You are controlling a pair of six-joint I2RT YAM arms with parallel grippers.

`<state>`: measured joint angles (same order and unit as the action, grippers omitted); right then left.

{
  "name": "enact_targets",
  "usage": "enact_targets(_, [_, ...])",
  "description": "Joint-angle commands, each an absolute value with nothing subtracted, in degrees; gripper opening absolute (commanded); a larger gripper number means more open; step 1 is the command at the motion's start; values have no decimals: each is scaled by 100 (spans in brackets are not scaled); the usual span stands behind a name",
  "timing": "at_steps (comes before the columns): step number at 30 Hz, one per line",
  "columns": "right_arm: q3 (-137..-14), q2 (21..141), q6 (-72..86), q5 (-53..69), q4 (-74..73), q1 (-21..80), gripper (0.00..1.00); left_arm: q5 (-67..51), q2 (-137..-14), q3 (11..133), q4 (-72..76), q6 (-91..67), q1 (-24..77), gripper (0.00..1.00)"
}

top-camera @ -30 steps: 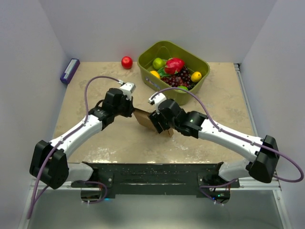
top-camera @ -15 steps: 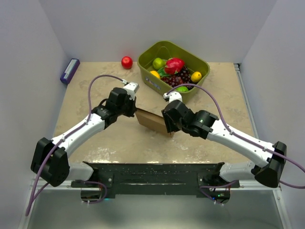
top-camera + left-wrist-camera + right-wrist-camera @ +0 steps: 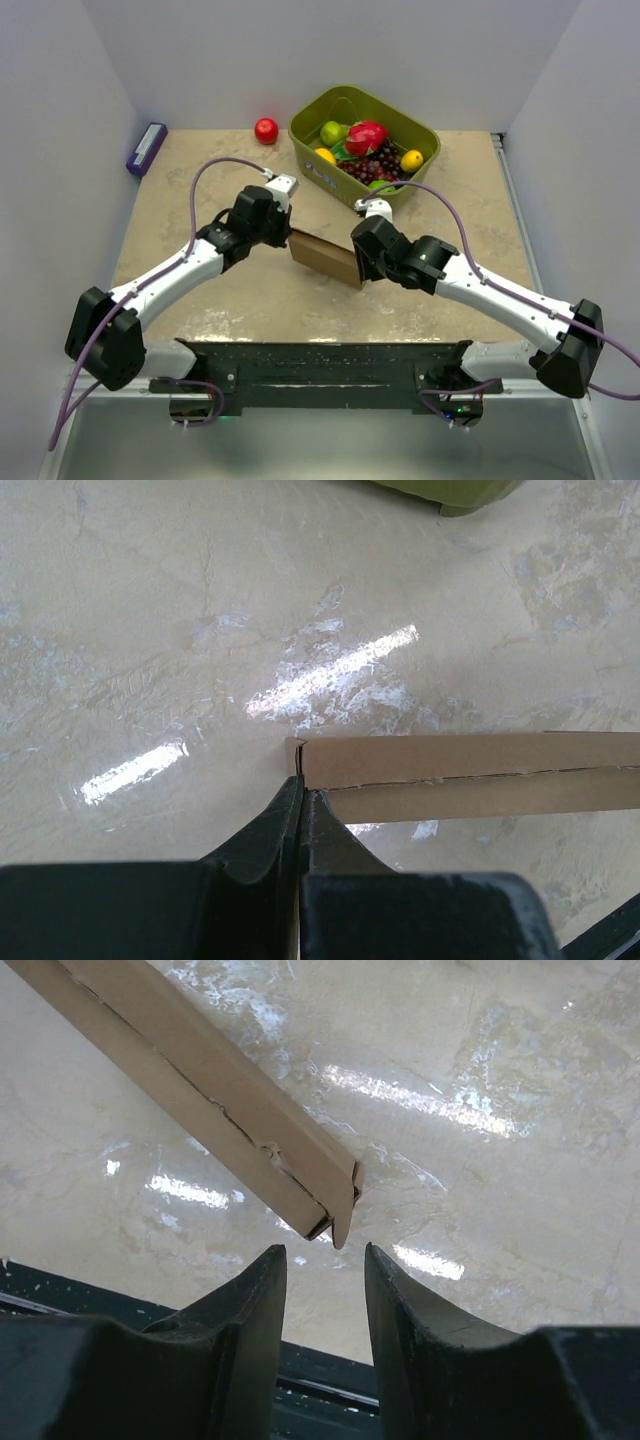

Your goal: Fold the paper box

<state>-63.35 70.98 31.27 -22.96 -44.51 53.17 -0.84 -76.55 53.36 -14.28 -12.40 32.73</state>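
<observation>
The paper box is a plain brown cardboard blank, held off the table between the two arms. My left gripper is shut on its left end; in the left wrist view the jaws pinch the corner of the box. My right gripper is open at the box's right end. In the right wrist view the fingers stand apart just below the box's end flap, not touching it.
A green basket of toy fruit stands at the back, just beyond the arms. A red apple lies left of it. A purple-blue block lies at the far left edge. The black base rail runs along the near edge.
My right gripper has partly closed and moved to the right. My left gripper has shifted slightly right with the box, which now shows more of its face.
</observation>
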Motion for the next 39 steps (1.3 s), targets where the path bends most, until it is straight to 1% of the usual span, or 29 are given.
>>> enact_targets(1, [-6241,6961,3270,-2330,-4210,5221,40,-9,-7884,5282,-2109,-1213,3357,0])
enact_targets(4, [-6118,6952,3208,-2163,-4008,5045,39,-18,-7884,5291,-2109,-1213,3375,0])
enact_targets(10, [-5959,6970,3173,-1995,-3841,4860,33,-18,-7893,5309,-2109,-1213,3428,0])
enact_targets(14, [-5871,6908,3155,-1864,-3657,4764,27,140,-7884,5309,-2109,-1187,3463,0])
enact_targets(17, [-5845,6899,3138,-1784,-3586,4702,21,193,-7893,5309,-2109,-1152,3507,0])
enact_targets(18, [-5827,6899,3129,-1715,-3569,4659,18,219,-7884,5300,-2109,-1151,3524,0])
enact_targets(19, [-5801,6882,3129,-1662,-3551,4632,17,246,-7892,5300,-2118,-1134,3551,0])
enact_targets(23, [-5731,6786,3120,-1424,-3437,4483,17,412,-7910,5282,-2145,-1090,3630,0])
enact_targets(27, [-5652,6698,3103,-1257,-3419,4298,24,571,-7928,5282,-2180,-1072,3700,0])
enact_targets(32, [-5660,6609,3103,-1239,-3463,4263,26,668,-7954,5300,-2206,-1072,3744,0])
enact_targets(35, [-5651,6592,3094,-1222,-3454,4254,24,712,-7963,5309,-2215,-1063,3762,0])
enact_targets(38, [-5608,6609,3085,-1152,-3384,4245,19,738,-7963,5309,-2215,-1055,3788,0])
enact_targets(39, [-5581,6618,3085,-1064,-3349,4236,15,738,-7972,5309,-2224,-1055,3797,0])
